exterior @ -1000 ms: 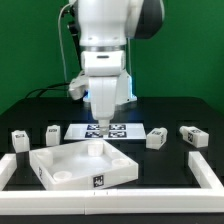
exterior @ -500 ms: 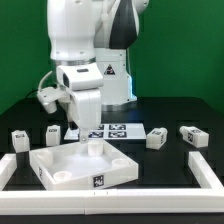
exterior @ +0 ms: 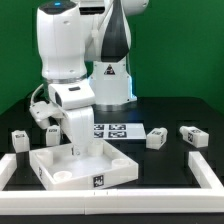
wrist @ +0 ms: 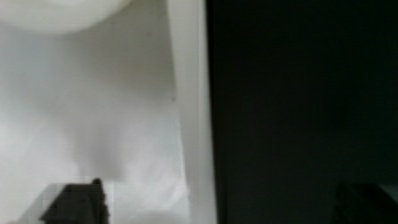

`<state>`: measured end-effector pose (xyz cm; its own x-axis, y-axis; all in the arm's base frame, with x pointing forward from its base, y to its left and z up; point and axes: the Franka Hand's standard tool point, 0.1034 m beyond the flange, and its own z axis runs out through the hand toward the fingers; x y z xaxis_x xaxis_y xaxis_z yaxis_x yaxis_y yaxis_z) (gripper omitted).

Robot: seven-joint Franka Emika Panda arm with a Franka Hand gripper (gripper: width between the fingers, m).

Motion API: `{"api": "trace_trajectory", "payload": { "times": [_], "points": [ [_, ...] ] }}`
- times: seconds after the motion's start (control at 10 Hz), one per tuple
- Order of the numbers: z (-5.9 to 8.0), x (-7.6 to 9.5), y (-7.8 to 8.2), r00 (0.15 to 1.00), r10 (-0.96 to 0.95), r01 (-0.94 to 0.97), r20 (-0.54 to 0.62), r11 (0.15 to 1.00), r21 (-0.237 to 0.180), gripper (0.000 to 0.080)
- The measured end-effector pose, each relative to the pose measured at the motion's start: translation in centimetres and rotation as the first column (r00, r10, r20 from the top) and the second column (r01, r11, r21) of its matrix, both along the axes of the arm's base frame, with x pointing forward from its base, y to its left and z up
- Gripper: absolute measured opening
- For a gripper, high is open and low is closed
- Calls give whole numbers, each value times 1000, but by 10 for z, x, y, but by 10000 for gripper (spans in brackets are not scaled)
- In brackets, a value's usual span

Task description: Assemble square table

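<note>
Exterior view, item 1: square tabletop [exterior: 88, 168]. White panel with raised edges and corner sockets. It lies socket side up on the dark table [exterior: 170, 158], just behind the front border rail [exterior: 120, 196].

Item 2: hand [exterior: 79, 150]. Jaws are spread wide and grasp nothing. It sits low at the panel's far edge, toward the exterior view's left.

Item 3: stubby legs [exterior: 155, 138]. Four, loose on the table, two to each side of the marker board [exterior: 112, 130]. None is in a socket.

Wrist view: two dark fingertips [wrist: 75, 202] flank a blurred scene, white panel surface by one and dark table by the other. The raised edge appears to run between them, though the blur leaves this unsure.

Hazards, as judged:
- If the hand closes off-centre, one finger would meet the edge first. The light panel could then skid or pivot toward the nearby legs or a rail.
- If a fingertip lands on the rim rather than beside it, the far side would be pressed down and the near side could tip up.
- A shallow hold on the thin edge could slip when the panel is lifted or dragged.
</note>
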<state>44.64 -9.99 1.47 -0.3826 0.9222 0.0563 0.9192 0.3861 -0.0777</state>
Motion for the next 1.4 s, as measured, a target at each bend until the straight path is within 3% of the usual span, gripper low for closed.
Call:
{"api": "trace_trajectory", "payload": {
  "times": [0.3,0.4,0.5,1.2,1.4],
  "points": [
    [-1,-1,0,1000,-4,4,-2,1000,0,247],
    [-1,-1,0,1000,-4,4,-2,1000,0,247],
    [0,-1,0,1000,-4,4,-1,1000,0,75],
    [0,1,3,999,-40,40,9,999,-3,59],
    [2,10,52,985,-173,173,26,985,6,61]
  ]
}}
